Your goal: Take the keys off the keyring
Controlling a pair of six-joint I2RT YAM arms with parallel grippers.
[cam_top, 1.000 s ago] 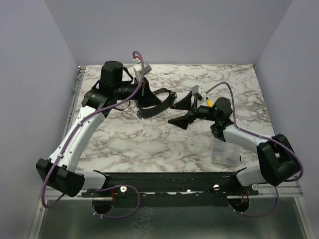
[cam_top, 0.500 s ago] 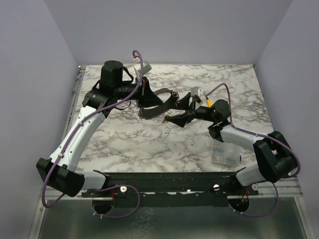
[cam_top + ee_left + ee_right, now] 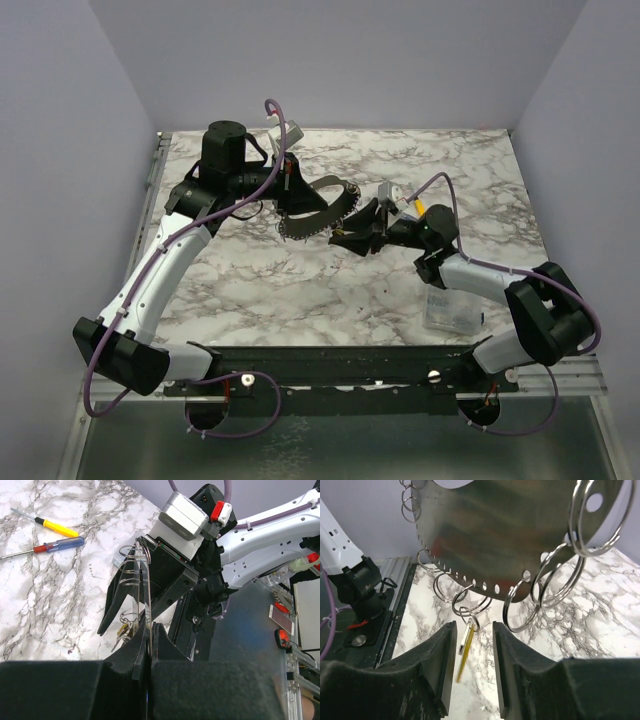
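My left gripper (image 3: 150, 630) is shut on the edge of a thin grey metal plate (image 3: 505, 535), which it holds up off the table. The plate's rim is pierced with holes, and several wire rings hang from them. One of these is the keyring (image 3: 465, 600). It carries a small ring with the keys (image 3: 465, 647), one golden and one silvery, hanging edge-on. My right gripper (image 3: 473, 626) is open, with one finger on each side of the keys and a gap on both sides. In the top view the plate (image 3: 315, 212) sits between the left gripper (image 3: 296, 196) and the right gripper (image 3: 350, 236).
A yellow-handled screwdriver (image 3: 55, 527) and a red-blue one (image 3: 55, 546) lie on the marble table beyond the plate. A clear plastic box (image 3: 452, 308) stands near the right arm's base. Grey walls close in the table on three sides.
The right gripper has stayed close beside the plate. Its jaws have narrowed from wide open to a slim gap around the keys. The left arm has held still.
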